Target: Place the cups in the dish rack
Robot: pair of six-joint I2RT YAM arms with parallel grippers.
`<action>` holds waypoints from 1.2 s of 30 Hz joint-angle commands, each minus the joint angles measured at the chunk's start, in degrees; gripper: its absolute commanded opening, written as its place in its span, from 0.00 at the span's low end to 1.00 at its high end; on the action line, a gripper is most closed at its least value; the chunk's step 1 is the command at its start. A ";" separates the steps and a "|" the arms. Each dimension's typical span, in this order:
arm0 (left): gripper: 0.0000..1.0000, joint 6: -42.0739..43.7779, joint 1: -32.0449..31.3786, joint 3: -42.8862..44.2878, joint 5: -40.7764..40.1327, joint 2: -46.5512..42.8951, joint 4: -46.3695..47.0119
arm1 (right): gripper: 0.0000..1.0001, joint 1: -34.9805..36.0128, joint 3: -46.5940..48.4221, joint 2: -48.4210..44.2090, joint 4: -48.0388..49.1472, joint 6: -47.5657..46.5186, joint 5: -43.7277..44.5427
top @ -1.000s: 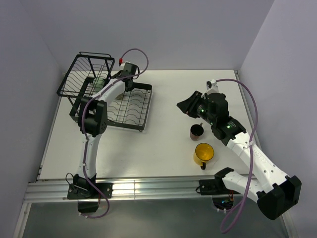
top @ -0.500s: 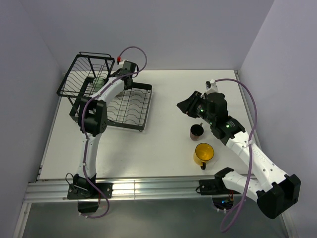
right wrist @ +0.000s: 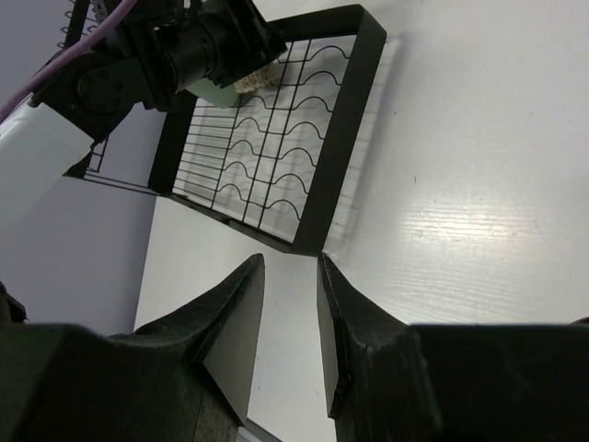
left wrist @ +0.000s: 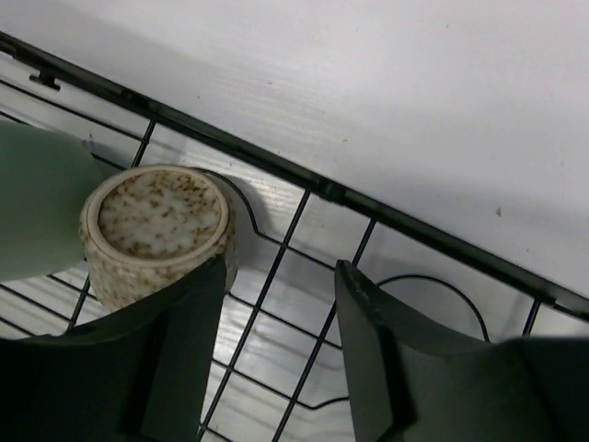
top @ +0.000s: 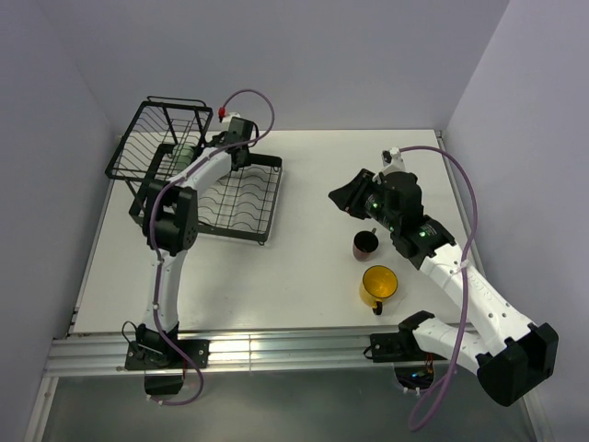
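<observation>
My left jaws hang released over the dish rack (left wrist: 304,187), tight beside the upturned beige speckled cup (left wrist: 156,230) resting in it next to the green tumbler (left wrist: 32,207). A careless lift could tip that cup. My right jaws are parted and empty. The brown mug (top: 365,243) and yellow mug (top: 378,284) sit on the worktop (top: 304,267), well apart from the rack.

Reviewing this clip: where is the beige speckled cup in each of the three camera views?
Top external: cannot make it out.
Left wrist: beige speckled cup sits left of centre on the rack wires, beside the pale green cup.
Right wrist: a small beige patch near the top, left of centre, at the rack's far edge.
Shared landmark: the dish rack, by its black frame bar.
</observation>
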 commanded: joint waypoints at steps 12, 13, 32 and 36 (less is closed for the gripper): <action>0.69 2.04 -1.17 -9.19 -3.12 -9.64 7.84 | 0.37 -0.29 -0.09 -0.72 1.53 -0.54 0.88; 0.69 1.95 -1.26 -9.63 -3.39 -9.90 8.11 | 0.37 -0.21 -0.09 -0.81 1.62 -0.54 0.80; 0.77 -0.86 -1.44 -7.79 -17.10 -7.09 4.95 | 0.37 -0.29 -1.06 -1.42 1.70 -0.98 1.23; 0.78 -0.95 -1.26 -7.26 -17.89 -5.60 5.03 | 0.37 -0.29 -1.23 -1.69 1.53 -1.15 1.59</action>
